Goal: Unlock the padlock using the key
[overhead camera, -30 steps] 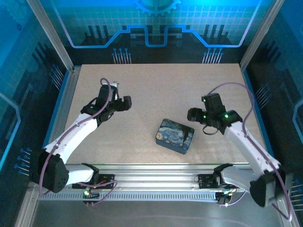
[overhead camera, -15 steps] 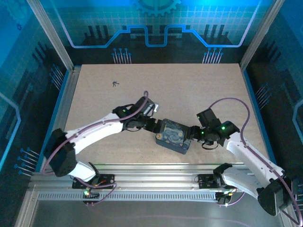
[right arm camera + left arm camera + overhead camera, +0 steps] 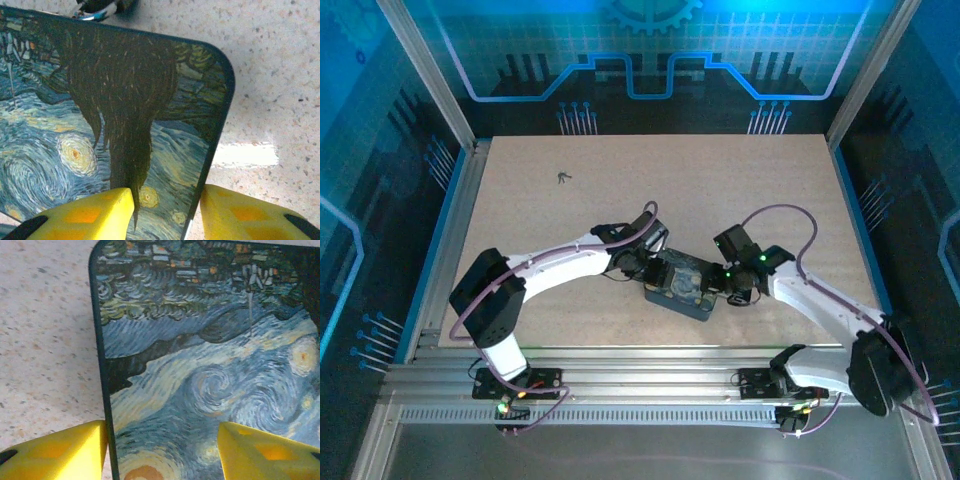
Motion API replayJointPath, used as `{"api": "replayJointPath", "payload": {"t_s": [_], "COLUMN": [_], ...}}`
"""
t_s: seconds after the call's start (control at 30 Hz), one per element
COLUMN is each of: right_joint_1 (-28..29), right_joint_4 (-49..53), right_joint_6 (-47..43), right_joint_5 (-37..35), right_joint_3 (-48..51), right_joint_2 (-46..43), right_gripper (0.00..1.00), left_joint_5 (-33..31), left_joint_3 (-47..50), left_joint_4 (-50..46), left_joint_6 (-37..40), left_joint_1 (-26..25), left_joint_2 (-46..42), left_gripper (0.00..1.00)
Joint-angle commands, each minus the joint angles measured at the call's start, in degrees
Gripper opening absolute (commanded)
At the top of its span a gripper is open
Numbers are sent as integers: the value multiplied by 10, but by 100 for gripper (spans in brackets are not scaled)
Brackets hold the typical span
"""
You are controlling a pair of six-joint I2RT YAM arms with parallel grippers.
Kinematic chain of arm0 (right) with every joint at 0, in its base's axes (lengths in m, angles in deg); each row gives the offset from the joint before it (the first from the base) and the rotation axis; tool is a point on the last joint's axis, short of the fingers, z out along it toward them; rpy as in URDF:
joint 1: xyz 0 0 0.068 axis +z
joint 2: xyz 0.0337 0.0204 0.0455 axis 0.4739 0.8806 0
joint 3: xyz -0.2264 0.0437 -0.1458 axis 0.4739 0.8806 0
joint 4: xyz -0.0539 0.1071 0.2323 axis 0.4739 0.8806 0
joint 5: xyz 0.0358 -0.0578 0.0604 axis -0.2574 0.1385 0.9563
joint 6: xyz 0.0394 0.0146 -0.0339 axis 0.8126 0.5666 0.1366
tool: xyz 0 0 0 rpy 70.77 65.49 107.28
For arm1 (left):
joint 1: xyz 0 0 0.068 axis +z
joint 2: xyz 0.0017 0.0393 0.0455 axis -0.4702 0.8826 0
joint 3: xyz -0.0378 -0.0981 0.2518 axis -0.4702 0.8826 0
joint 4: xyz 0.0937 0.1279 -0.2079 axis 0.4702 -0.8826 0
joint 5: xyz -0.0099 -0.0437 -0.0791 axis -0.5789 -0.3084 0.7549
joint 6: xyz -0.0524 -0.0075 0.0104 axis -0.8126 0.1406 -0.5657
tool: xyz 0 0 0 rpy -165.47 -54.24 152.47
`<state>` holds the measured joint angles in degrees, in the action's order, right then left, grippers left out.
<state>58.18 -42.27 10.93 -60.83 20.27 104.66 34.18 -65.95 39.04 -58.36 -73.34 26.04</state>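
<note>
The blue-and-yellow swirl-painted rectangular box (image 3: pixel 682 283) lies near the middle of the near edge of the speckled beige bench (image 3: pixel 740 180), and both arms have closed in on it from either side.

In the left wrist view, the left gripper (image 3: pixel 161 440) is spread wide. One yellow finger (image 3: pixel 55 452) hangs off the box's side over the bench, and the other is above the painted lid.

The right gripper (image 3: pixel 166 197) is spread too and straddles the opposite side near a rounded corner. One finger is over the lid and one over the bench. Whether any finger touches the box cannot be told.

Part of the left arm is just beyond the box's far edge in the right wrist view, where only a bright curved bit of metal and a dark patch show. The tiny dark metal key (image 3: pixel 562 178) lies alone toward the far left corner of the bench, well apart from both grippers.

The step in hand looks like steadying or squaring the box, and the unlocking itself is not yet begun. The next move probably calls for one gripper to hold the box while the other, likely the left, reaches for the key. The key is a thin sliver lying flat, so it will need a careful, low pinch.
</note>
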Motion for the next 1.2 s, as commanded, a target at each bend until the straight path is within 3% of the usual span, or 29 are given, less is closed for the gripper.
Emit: {"api": "replayJointPath", "payload": {"t_s": [0.0,0.17,0.37,0.6,0.9,1.03,1.17], "right_joint_1": [6,-15,-56,-92,-109,-111,-106], "right_joint_4": [-49,-52,-33,1,-3,-5,-24], "right_joint_6": [-14,-56,-100,-159,-226,-242,-243], "right_joint_5": [-3,4,30,60,61,49,58], "right_joint_3": [-46,-170,-337,-487,-490,-477,-452], "right_joint_2": [77,198,356,471,410,374,347], "right_gripper": [38,38,39,44,63,68,68], "left_joint_5": [39,50,77,108,107,53,-29], "left_joint_3": [-23,-54,-160,-256,-235,-226,-234], "left_joint_4": [40,57,42,30,35,49,70], "left_joint_6": [-28,-33,-1,10,24,31,10], "left_joint_1": [21,80,150,197,258,310,365], "left_joint_2": [24,52,132,203,133,115,148], "left_gripper": [53,49,47,46,58,66,65]}}
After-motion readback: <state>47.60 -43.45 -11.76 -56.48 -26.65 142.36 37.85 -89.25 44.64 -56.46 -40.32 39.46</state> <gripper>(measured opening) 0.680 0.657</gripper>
